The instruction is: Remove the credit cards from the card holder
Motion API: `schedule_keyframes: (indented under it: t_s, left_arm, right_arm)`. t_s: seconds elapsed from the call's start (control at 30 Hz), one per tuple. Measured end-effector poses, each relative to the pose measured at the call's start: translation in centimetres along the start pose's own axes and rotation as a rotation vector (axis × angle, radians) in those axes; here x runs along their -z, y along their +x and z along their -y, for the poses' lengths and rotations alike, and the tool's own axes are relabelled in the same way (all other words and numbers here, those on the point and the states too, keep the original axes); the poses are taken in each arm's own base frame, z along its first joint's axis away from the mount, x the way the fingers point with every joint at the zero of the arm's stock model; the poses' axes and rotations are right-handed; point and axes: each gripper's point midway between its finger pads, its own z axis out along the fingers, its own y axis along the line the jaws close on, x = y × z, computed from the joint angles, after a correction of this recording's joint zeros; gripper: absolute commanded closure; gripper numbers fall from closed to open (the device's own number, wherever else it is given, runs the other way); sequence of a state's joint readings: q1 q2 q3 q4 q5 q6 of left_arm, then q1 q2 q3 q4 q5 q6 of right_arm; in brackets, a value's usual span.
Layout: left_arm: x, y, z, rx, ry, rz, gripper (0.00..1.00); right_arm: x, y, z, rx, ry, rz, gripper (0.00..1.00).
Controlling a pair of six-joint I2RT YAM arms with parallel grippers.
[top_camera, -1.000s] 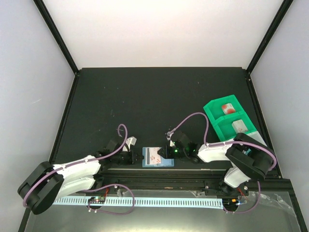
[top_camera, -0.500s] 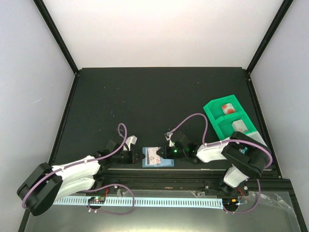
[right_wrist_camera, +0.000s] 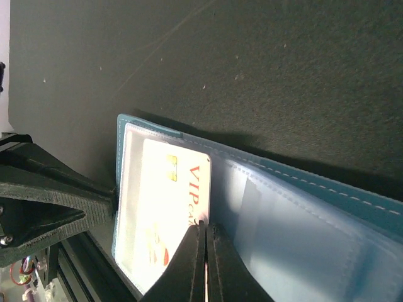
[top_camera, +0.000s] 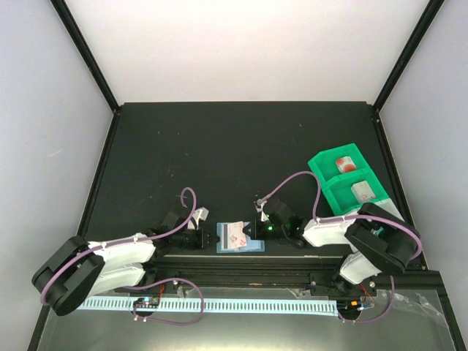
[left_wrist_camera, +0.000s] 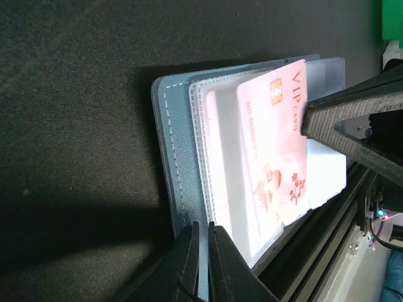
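Observation:
The light-blue card holder [top_camera: 252, 246] lies open near the table's front edge, with its clear sleeves facing up [left_wrist_camera: 173, 157] [right_wrist_camera: 302, 226]. A white credit card with red print and a red blotch [top_camera: 234, 235] [left_wrist_camera: 277, 145] [right_wrist_camera: 167, 201] lies tilted on the left panel, one corner poking past the sleeve. My left gripper [top_camera: 214, 238] [left_wrist_camera: 203, 229] is shut on the holder's left cover edge. My right gripper [top_camera: 251, 232] [right_wrist_camera: 206, 228] is shut on the card's right edge. Each wrist view shows the other gripper's dark fingers [left_wrist_camera: 352, 119] [right_wrist_camera: 38, 201].
A green compartment tray [top_camera: 329, 186] stands at the right. It holds a card with red on it [top_camera: 344, 164] and a pale grey card [top_camera: 363, 191]. A black rail [top_camera: 292, 267] runs along the front edge just in front of the holder.
My right gripper has closed onto the card's edge and shifted slightly to the right. The left gripper has kept its hold on the card holder.

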State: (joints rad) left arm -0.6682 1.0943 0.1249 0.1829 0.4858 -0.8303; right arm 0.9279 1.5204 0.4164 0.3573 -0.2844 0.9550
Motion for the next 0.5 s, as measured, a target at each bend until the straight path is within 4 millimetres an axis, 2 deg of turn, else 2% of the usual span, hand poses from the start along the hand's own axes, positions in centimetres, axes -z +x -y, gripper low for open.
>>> schedule_keyframes:
  t_s: [0.3,0.5]
  left_arm:
    - [0.0,0.1,-0.1,0.001,-0.001,-0.001,0.89]
    - [0.5,-0.1,0.4,-0.014,0.01,0.012,0.7]
  right_arm:
    - [1.8,-0.6,0.4,0.052,0.054,0.031,0.99]
    - [3.8,-1.5,-0.1,0.099,0.094,0.077,0.99]
